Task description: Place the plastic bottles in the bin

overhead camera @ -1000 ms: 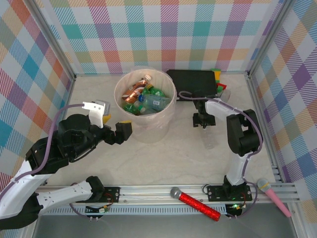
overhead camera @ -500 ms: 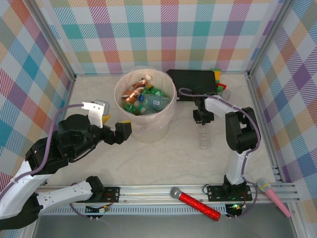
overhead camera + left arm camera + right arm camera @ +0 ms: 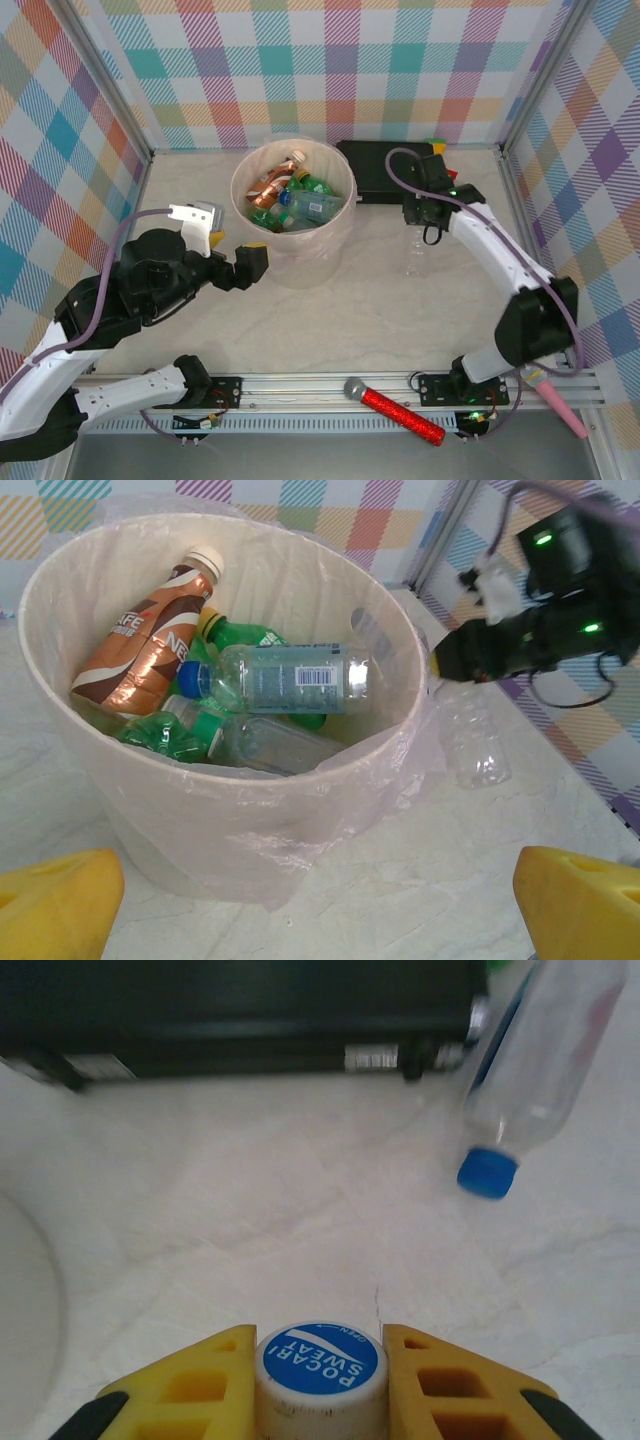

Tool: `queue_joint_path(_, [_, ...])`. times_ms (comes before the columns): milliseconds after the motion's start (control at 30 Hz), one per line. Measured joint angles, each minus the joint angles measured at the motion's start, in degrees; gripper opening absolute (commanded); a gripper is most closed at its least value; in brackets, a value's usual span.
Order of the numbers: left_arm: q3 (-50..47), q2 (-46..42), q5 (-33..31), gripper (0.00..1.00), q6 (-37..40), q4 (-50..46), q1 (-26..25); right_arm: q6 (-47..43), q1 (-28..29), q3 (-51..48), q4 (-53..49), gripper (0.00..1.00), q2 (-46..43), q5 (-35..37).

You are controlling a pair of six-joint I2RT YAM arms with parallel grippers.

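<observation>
1. A red mic (image 3: 395,410) lies on the rail (image 3: 300,385) at the near edge. A pink mic (image 3: 555,400) lies well to its right. Both are off the worktop (image 3: 340,310) and well apart from either claw.
2. The left claw (image 3: 235,255) hovers just beside the bin's near-left wall. Its jaws are wide and hold nothing. From its wrist, the yellow fingertips (image 3: 55,900) sit low at either side with the bin between them.
3. The bin (image 3: 300,262) stands mid-worktop, lined with thin plastic film. A brown bottle (image 3: 150,630) leans against its left wall. A clear bottle (image 3: 290,680) with a blue cap lies across the middle. Green bottles (image 3: 250,635) are wedged beside and beneath these two.
4. To the right of the bin, the right claw (image 3: 320,1350) is clamped on the blue-and-white cap of the Pocari bottle (image 3: 415,260). This clear bottle hangs straight below the fingers. Whether its base touches the worktop cannot be told. Bare worktop lies between it and the bin, whose wall faces it.
5. Farther on, a loose bottle (image 3: 535,1060), clear with a blue cap, lies on the worktop with its cap towards the right claw. It sits just beside the right end of the box (image 3: 365,165).
6. The flat black box sits against the far wall, and the right arm's cable (image 3: 392,165) loops over it.
</observation>
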Motion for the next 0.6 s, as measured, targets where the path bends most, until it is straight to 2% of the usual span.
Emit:
queue_joint_path(200, [0.00,0.50,-0.15,1.00,0.00,0.26,0.00,0.20,0.13,2.12,2.21,0.22,-8.98,-0.83])
queue_joint_path(333, [0.00,0.74,-0.92,1.00,0.00,0.63,0.00,0.42,1.29,7.48,3.02,0.23,-10.93,-1.73])
queue_joint_path(600, [0.11,0.79,-1.60,1.00,-0.04,1.55,0.00,-0.76,7.69,16.65,7.93,0.23,-12.09,-2.38])
